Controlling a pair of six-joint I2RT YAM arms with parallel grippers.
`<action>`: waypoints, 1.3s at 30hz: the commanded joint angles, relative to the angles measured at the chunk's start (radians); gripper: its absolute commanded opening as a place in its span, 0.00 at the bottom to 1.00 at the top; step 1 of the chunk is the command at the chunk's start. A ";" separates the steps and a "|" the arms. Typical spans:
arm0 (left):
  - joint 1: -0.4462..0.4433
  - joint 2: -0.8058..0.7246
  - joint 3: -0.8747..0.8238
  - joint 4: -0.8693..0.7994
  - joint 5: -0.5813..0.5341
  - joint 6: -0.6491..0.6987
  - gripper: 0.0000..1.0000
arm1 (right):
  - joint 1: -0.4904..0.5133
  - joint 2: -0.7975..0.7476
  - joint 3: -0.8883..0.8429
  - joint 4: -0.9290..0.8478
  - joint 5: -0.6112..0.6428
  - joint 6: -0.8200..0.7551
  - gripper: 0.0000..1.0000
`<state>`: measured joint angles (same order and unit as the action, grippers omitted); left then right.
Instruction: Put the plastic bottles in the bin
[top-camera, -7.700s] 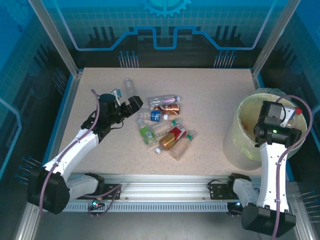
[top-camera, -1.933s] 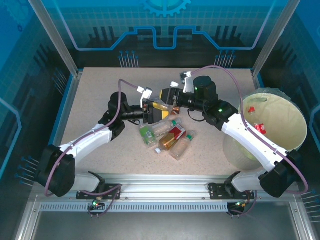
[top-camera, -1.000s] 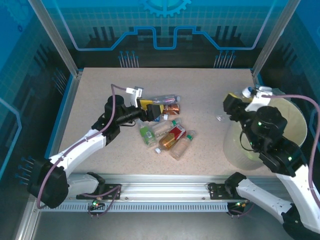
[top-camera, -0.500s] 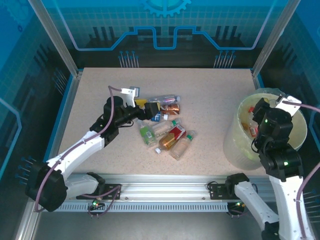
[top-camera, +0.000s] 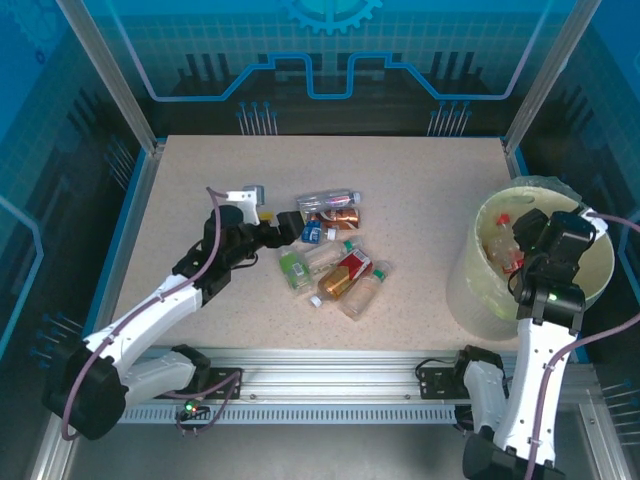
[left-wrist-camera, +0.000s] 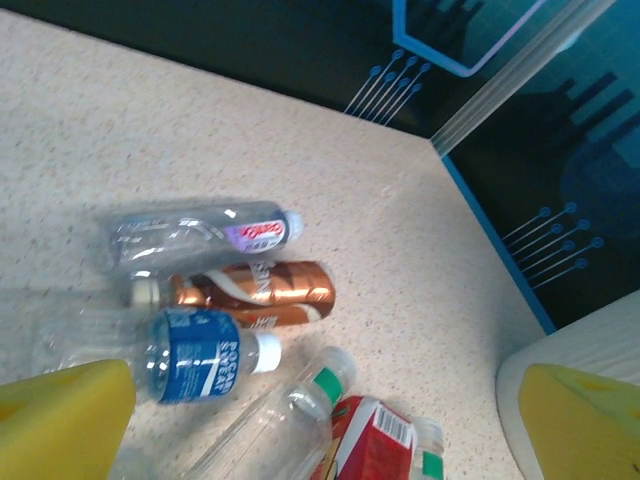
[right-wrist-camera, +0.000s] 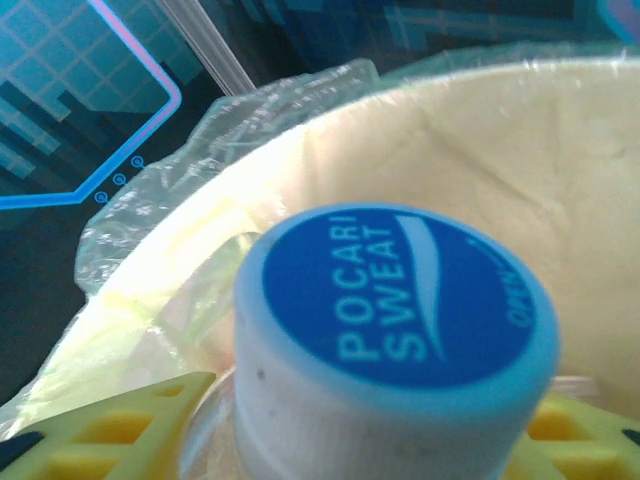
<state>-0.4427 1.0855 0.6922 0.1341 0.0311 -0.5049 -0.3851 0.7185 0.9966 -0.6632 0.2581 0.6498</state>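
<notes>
While the left claw hangs spread wide and empty, the heap of small clear plastic bottles lies just ahead of its yellow fingers. Over right, the right claw is clamped on a bottle with a blue-and-white cap, with the large round pale yellow-green bin beneath it.

"POCARI SWEAT" on top of blue-capped bottle, blue-labelled bottle print reads the same
</notes>
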 joint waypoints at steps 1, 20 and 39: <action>-0.002 -0.013 -0.029 -0.042 -0.049 -0.066 0.99 | -0.047 -0.008 -0.048 0.106 -0.106 0.104 0.49; -0.001 0.013 -0.014 -0.143 -0.145 -0.107 0.99 | -0.072 -0.043 -0.072 0.028 -0.085 0.152 0.90; 0.002 0.014 0.018 -0.318 -0.242 -0.265 0.99 | 0.362 -0.064 0.105 -0.039 0.138 0.153 1.00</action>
<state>-0.4423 1.0931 0.6674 -0.1211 -0.1787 -0.6956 -0.1055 0.6121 1.0729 -0.7101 0.3271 0.8398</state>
